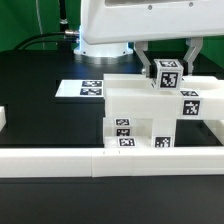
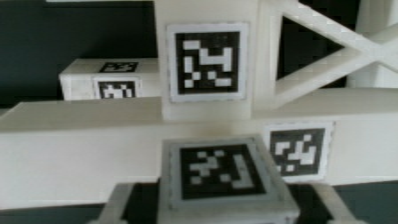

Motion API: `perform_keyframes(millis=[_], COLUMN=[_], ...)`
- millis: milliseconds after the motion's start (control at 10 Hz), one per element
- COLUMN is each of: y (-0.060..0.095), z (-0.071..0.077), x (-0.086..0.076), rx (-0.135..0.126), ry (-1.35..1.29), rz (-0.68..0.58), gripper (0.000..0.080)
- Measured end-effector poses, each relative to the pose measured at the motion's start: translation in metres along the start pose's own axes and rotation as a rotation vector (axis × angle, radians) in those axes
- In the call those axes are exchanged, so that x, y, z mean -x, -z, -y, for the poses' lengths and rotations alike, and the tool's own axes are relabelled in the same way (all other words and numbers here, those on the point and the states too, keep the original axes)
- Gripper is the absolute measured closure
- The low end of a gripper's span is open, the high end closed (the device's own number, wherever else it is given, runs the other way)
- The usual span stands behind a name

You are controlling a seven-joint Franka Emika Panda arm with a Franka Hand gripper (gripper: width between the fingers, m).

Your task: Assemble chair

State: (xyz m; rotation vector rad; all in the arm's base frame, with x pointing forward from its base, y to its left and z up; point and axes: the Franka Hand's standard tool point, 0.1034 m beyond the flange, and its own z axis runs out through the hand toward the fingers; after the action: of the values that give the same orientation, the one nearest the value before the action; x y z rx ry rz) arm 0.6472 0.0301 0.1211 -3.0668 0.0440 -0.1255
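Observation:
The partly built white chair [image 1: 150, 112] stands on the black table, with a flat slab [image 1: 130, 93] above tagged blocks. A small cube-shaped block [image 1: 165, 76] with tags on its faces sits on top at its right side. My gripper [image 1: 168, 68] comes down over that block, one dark finger on each side. In the wrist view the block's tagged top [image 2: 222, 165] fills the space between the fingers [image 2: 139, 200], which lie against its sides. My gripper [image 2: 226, 208] is shut on it. Beyond it are the slab's edge [image 2: 107, 115], a tagged post [image 2: 210, 60] and an X-braced frame [image 2: 334, 50].
The marker board [image 1: 85, 88] lies flat to the exterior view's left of the chair. A long low white border rail [image 1: 90, 157] runs along the front, close to the chair's base. A small white piece [image 1: 3, 120] sits at the left edge. Cables run at the back.

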Motion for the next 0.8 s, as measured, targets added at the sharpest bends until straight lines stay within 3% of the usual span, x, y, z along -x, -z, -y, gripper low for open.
perform_keyframes(millis=[500, 800], y=[-0.0001, -0.0005], z=[-0.0019, -0.0026], x=[-0.0003, 0.0001], rx=[0.001, -0.003], ry=[-0.166, -0.411], rz=[-0.002, -0.039], gripper=[0.0517, 0.0515])
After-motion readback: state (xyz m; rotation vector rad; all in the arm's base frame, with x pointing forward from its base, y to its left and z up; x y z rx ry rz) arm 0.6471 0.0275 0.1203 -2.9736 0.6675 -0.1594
